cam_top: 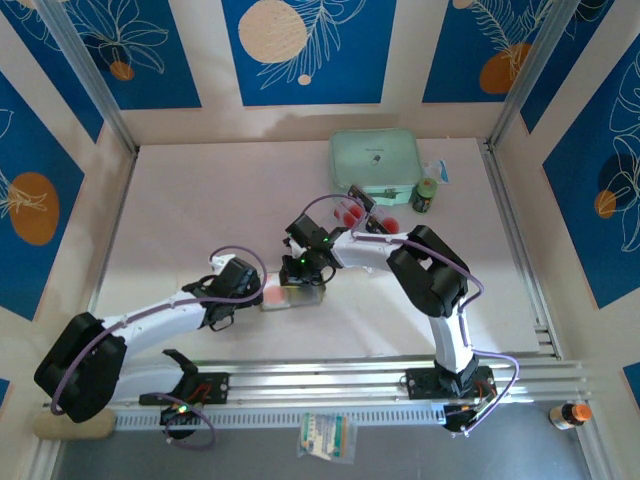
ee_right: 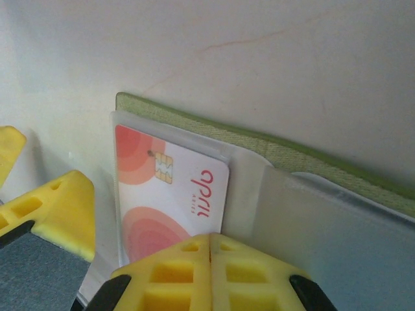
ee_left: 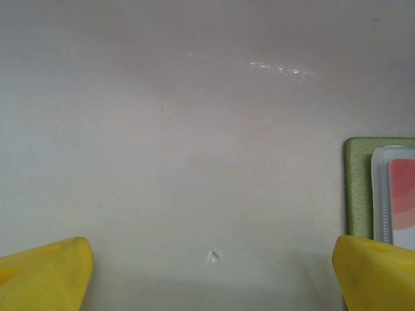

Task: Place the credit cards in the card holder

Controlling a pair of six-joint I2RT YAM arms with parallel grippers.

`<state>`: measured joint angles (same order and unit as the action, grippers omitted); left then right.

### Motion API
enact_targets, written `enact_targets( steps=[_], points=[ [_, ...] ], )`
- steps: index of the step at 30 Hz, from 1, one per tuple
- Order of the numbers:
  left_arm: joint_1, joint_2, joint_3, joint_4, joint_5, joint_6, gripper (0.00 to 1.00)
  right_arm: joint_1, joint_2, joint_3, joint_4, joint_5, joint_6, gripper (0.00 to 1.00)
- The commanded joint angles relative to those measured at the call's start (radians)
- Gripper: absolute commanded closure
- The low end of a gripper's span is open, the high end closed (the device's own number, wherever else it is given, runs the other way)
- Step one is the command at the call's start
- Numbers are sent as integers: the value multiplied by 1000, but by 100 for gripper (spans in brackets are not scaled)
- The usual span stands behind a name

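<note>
The olive-green card holder [cam_top: 293, 297] lies open on the table between the two grippers. A pale credit card [ee_right: 175, 188] with red round marks and a chip sits in its clear sleeve [ee_right: 324, 220], over the green cover [ee_right: 259, 139]. My right gripper [ee_right: 209, 236] is shut, its joined tips resting at the card's near edge. My left gripper [ee_left: 211, 278] is wide open over bare table. Its right finger [ee_left: 376, 272] sits at the holder's left edge [ee_left: 358, 188], where the credit card [ee_left: 402, 194] shows. More credit cards [cam_top: 348, 212] stand in a clear tray.
A mint-green case [cam_top: 374, 160] lies at the back of the table, with a small dark jar [cam_top: 426, 196] to its right. The clear compartment tray [cam_top: 372, 218] stands just behind the right arm's wrist. Aluminium rails [cam_top: 330, 380] run along the near edge.
</note>
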<state>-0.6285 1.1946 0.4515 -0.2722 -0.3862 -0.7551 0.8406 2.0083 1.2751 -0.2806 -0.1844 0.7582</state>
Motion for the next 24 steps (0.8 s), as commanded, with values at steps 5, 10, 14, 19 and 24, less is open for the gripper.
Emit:
enact_targets(
  steps=[5,10,14,19,24],
  points=[
    [12,0,-4,6,5,-13,5,7,-39,-6,-11,-30,-1,94],
    [12,2,-5,8,6,-13,5,8,-82,-33,-15,-9,1,94],
    [12,1,-7,7,7,-13,5,9,-105,-55,-25,6,-2,94],
    [12,2,-8,10,6,-12,5,17,-107,-77,-28,11,3,94],
    [12,3,-10,11,7,-10,5,29,-89,-84,-23,11,10,94]
  ],
)
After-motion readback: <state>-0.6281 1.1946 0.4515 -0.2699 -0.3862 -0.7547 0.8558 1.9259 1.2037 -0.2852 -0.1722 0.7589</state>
